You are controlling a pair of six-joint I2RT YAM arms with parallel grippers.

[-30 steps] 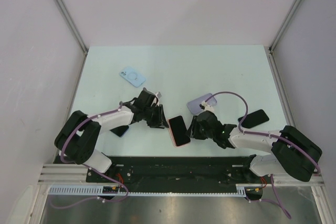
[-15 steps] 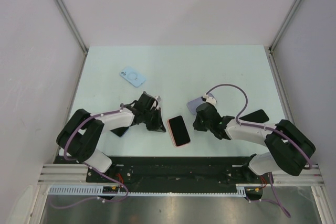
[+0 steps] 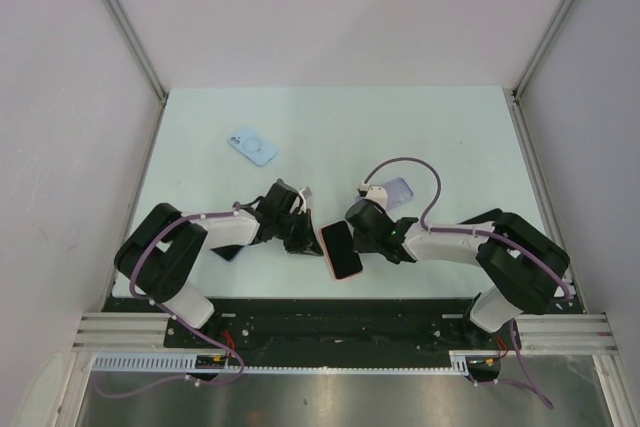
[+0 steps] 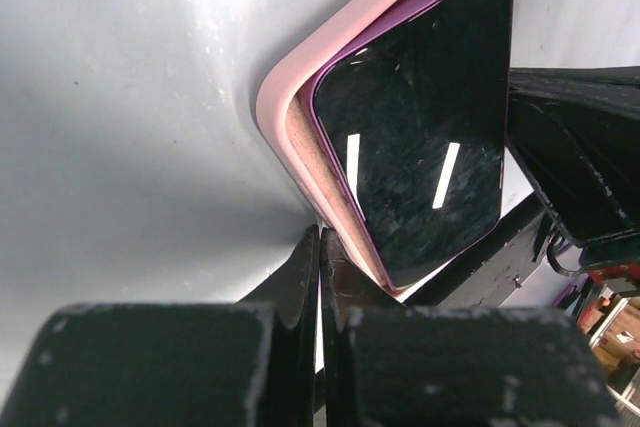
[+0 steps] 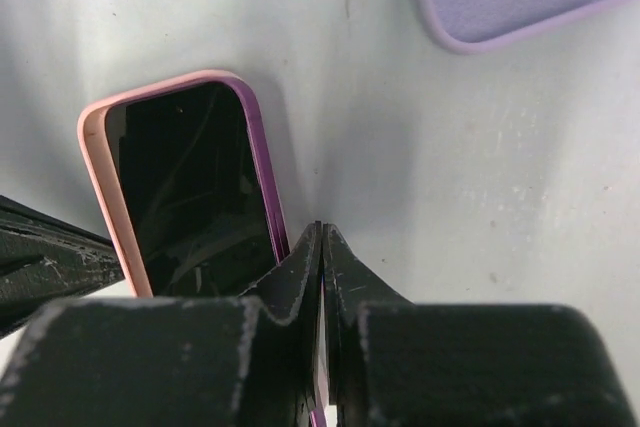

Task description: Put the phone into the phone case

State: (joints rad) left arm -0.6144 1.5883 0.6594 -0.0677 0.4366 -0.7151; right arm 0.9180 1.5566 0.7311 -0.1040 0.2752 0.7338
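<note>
Reaching low and inward, left gripper point(image 3: 306, 240) and right gripper point(image 3: 358, 238), both pressed together, seemingly touch the phone point(image 3: 343, 251).

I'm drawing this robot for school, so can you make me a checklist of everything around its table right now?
Surface: pale table, a few small marks.
Job's things: purple-edged phone lies in the pink case, one long side not pushed in.
Clutter: blue case, lilac case.
Claws: left claw and right claw both shut, tips at the phone's opposite sides, holding nothing.
Cables: purple cable loops above the right claw; another trails behind the left.
Surroundings: white walls, metal frame posts.
</note>
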